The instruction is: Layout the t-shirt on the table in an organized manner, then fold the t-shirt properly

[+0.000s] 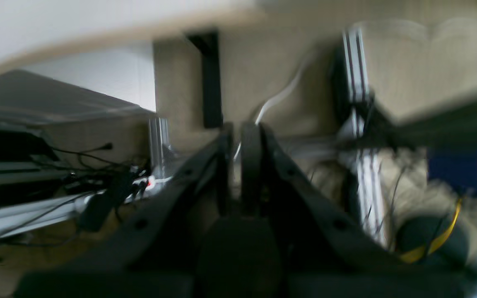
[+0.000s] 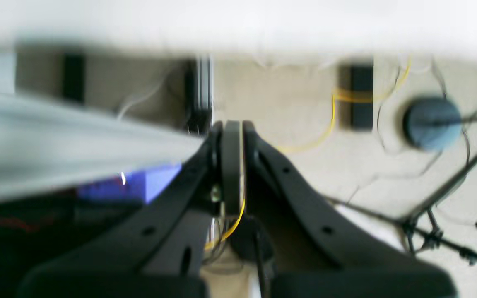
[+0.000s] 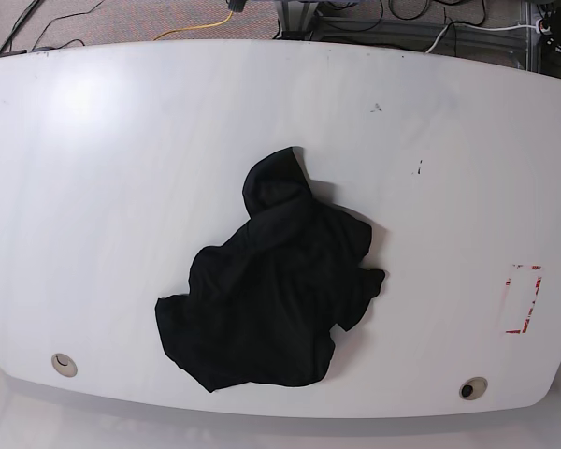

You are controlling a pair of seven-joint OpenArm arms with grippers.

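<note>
**Waiting to start: shirt in a heap**

Lying crumpled mid-table, t-shirt (image 3: 273, 290) sat on the table (image 3: 103, 187), nearer its front edge, nothing spread yet. Neither arm seen in base view. Left gripper (image 1: 238, 136) & right gripper (image 2: 231, 132) both clenched, holding nothing, pointed at floor clutter off the table. Layout step not begun; next probably needs jaws opened, then 2 separate edges picked & pulled apart.

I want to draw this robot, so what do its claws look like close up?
Both are matte black. The left gripper has two flat, rounded fingers on long sloping black arms dotted with small round holes. The right gripper looks just the same, with a thin yellow cable showing behind it. The wrist pictures are blurry, so no markings can be made out. Neither arm appears in the base view.
</note>
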